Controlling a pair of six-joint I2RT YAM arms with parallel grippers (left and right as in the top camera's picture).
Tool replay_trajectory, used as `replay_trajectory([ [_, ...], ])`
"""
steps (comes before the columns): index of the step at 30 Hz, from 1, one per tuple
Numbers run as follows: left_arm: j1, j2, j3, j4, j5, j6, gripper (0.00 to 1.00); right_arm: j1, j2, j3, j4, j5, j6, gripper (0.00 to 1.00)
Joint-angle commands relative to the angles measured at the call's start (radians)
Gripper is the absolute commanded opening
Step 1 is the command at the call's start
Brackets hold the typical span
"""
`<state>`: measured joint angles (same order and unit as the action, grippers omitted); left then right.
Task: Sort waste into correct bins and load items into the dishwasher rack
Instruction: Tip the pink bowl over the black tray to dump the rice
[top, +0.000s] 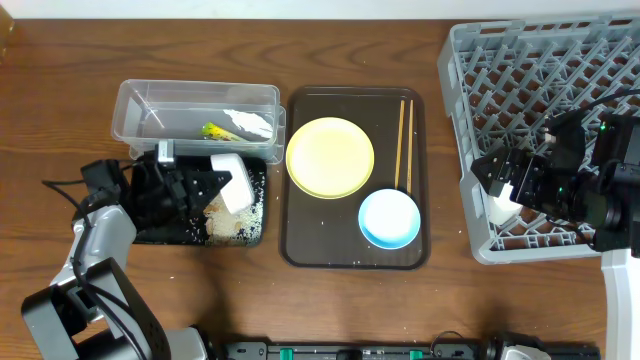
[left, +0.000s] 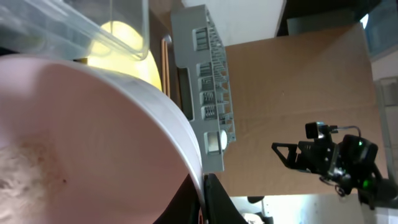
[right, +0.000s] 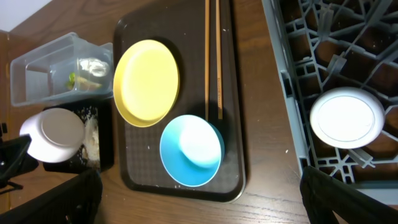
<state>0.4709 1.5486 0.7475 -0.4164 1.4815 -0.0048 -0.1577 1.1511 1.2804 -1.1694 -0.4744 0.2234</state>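
Left jaws: I saw them clamped on the smooth white bowl (top: 232, 180), tipped over the flat black tray (top: 160, 232).
Rice grains (top: 235, 222): loose, scattered on that tray.
Right jaws: spread apart above the grey lattice rack (top: 520, 60).
Wrapper (top: 215, 131): crumpled, inside the clear tub (top: 130, 110).

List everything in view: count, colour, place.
clear tub: 1, transparent, back left
snack wrapper: 1, green-yellow, in clear tub
paper scrap: 1, white, in clear tub
black tray: 1, black, before clear tub
rice grains: many, whitish, on black tray
white bowl: 1, white, tilted over black tray
serving tray: 1, dark brown, centre
plate: 1, pale yellow, on serving tray
blue bowl: 1, light blue, on serving tray
chopsticks: 2, wooden, on serving tray
rack: 1, grey, right
white dish: 1, white, in rack
table: 1, brown
left end effector: 1, black, gripping white bowl
right end effector: 1, black, open, over rack
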Motion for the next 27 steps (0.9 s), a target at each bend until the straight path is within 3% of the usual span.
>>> replay_trajectory([
  [1, 0.018, 0.002, 0.001, 0.008, 0.092, -0.089, 0.06, 0.014, -0.001, 0.013, 0.002, -0.001, 0.0, 0.99],
  [5, 0.022, -0.005, 0.003, 0.026, 0.034, -0.103, 0.06, 0.014, -0.001, 0.013, -0.003, -0.001, 0.0, 0.99],
  [10, -0.006, -0.01, 0.001, 0.056, 0.078, -0.086, 0.06, 0.014, -0.001, 0.013, -0.002, -0.001, 0.0, 0.99],
  [14, -0.011, -0.01, 0.002, 0.049, -0.13, -0.136, 0.06, 0.014, -0.001, 0.013, -0.002, -0.001, 0.0, 0.99],
  [15, -0.012, -0.01, 0.002, 0.04, -0.119, -0.182, 0.06, 0.014, -0.001, 0.013, -0.002, -0.001, 0.0, 0.99],
  [17, -0.023, -0.011, 0.002, 0.089, 0.083, -0.14, 0.06, 0.014, -0.001, 0.013, -0.006, -0.001, 0.0, 0.99],
  [18, -0.028, -0.014, 0.003, 0.097, 0.076, -0.144, 0.06, 0.014, -0.001, 0.013, -0.01, 0.0, 0.0, 0.99],
  [21, -0.029, -0.017, 0.003, 0.086, -0.135, -0.259, 0.06, 0.014, -0.001, 0.013, -0.009, -0.001, 0.0, 0.99],
  [23, -0.03, -0.017, 0.003, 0.085, -0.146, -0.266, 0.06, 0.014, -0.001, 0.013, -0.01, -0.001, 0.0, 0.99],
  [25, -0.03, -0.017, 0.003, 0.1, -0.087, -0.309, 0.06, 0.014, -0.001, 0.013, -0.013, 0.0, 0.0, 0.99],
  [27, -0.03, -0.017, 0.003, 0.208, 0.093, -0.291, 0.06, 0.014, -0.001, 0.013, -0.013, 0.0, 0.0, 0.99],
])
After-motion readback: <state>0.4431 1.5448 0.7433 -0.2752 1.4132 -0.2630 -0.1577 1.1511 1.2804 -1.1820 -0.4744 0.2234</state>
